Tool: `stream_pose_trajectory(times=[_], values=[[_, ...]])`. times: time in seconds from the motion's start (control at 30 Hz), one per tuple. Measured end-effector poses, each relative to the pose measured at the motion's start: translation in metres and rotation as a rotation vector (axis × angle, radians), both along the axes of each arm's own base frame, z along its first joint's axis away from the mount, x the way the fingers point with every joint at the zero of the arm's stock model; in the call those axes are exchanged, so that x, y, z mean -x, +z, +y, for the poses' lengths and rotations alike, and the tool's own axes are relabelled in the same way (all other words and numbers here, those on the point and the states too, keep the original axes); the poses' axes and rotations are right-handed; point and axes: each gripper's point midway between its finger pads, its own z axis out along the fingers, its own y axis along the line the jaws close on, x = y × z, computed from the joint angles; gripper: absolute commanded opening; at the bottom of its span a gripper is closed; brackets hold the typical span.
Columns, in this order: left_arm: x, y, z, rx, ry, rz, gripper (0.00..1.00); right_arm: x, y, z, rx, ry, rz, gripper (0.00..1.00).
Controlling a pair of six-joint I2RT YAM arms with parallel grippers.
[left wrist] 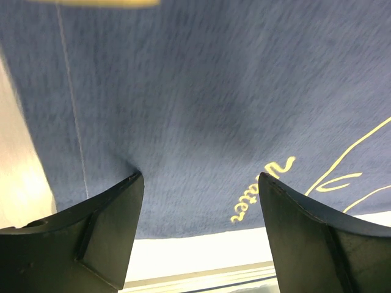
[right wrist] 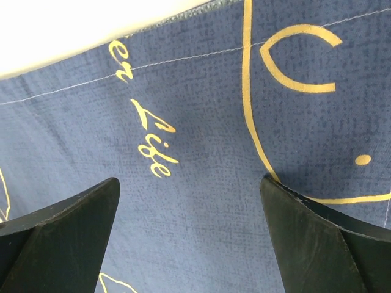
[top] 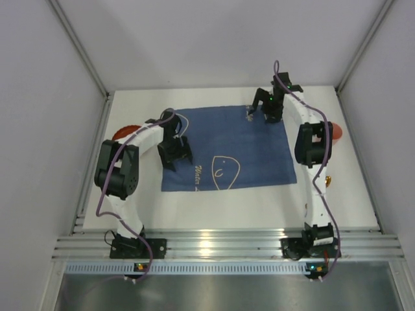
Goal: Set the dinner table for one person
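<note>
Scanning from the left, we see a reddish object [top: 122, 133] half hidden behind the left arm. Our left pincer [left wrist: 200, 183] hovers, fingers apart, over the near left part of the blue mat [top: 246, 149], beside its yellow writing. The mat lies mid-way on the white worktop [top: 214, 210]. Our right pincer [right wrist: 189, 183] is spread wide near the mat's far edge. A second reddish object [top: 338, 130] sits beside the right arm.
</note>
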Motion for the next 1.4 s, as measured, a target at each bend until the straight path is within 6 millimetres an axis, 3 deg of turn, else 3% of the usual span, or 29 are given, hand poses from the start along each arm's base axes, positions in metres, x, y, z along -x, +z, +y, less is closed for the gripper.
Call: stream_pose_trajectory(times=[0.1, 0.23, 0.33, 0.4, 0.53, 0.63, 0.7, 0.77, 0.93, 1.23, 1.33, 1.37, 1.4], values=[[-0.014, 0.001, -0.003, -0.002, 0.0, -0.012, 0.81, 0.007, 0.004, 0.0, -0.027, 0.014, -0.017, 1.0], [-0.035, 0.006, -0.004, -0.02, -0.01, -0.043, 0.81, 0.035, 0.016, -0.001, -0.037, 0.052, 0.0, 1.0], [-0.055, 0.015, -0.008, -0.018, -0.021, -0.088, 0.81, 0.047, 0.056, -0.012, -0.009, 0.048, -0.057, 1.0], [-0.063, 0.023, -0.011, -0.011, -0.024, -0.111, 0.81, 0.055, 0.099, -0.026, 0.022, 0.026, -0.138, 1.0], [-0.073, 0.033, -0.015, 0.009, -0.027, -0.147, 0.81, 0.07, 0.183, -0.08, 0.102, -0.086, -0.302, 1.0], [-0.072, 0.034, -0.017, 0.02, -0.031, -0.145, 0.81, 0.085, 0.215, -0.144, 0.2, -0.208, -0.344, 1.0], [-0.072, 0.035, -0.018, 0.026, -0.033, -0.145, 0.81, 0.094, 0.212, -0.179, 0.247, -0.273, -0.312, 0.98], [-0.072, 0.038, -0.018, 0.029, -0.036, -0.152, 0.81, 0.106, 0.195, -0.213, 0.277, -0.34, -0.247, 0.95], [-0.06, 0.048, -0.015, 0.033, -0.038, -0.166, 0.8, 0.132, 0.149, -0.252, 0.304, -0.409, -0.08, 0.9], [-0.039, 0.051, -0.009, 0.032, -0.048, -0.162, 0.8, 0.137, 0.097, -0.235, 0.291, -0.326, 0.067, 0.8], [-0.037, 0.047, -0.009, 0.03, -0.051, -0.154, 0.8, 0.137, 0.086, -0.228, 0.297, -0.298, 0.093, 0.62], [-0.036, 0.047, -0.009, 0.029, -0.052, -0.153, 0.8, 0.136, 0.082, -0.227, 0.302, -0.288, 0.099, 0.47], [-0.036, 0.047, -0.009, 0.029, -0.052, -0.154, 0.8, 0.136, 0.078, -0.225, 0.308, -0.275, 0.106, 0.4]])
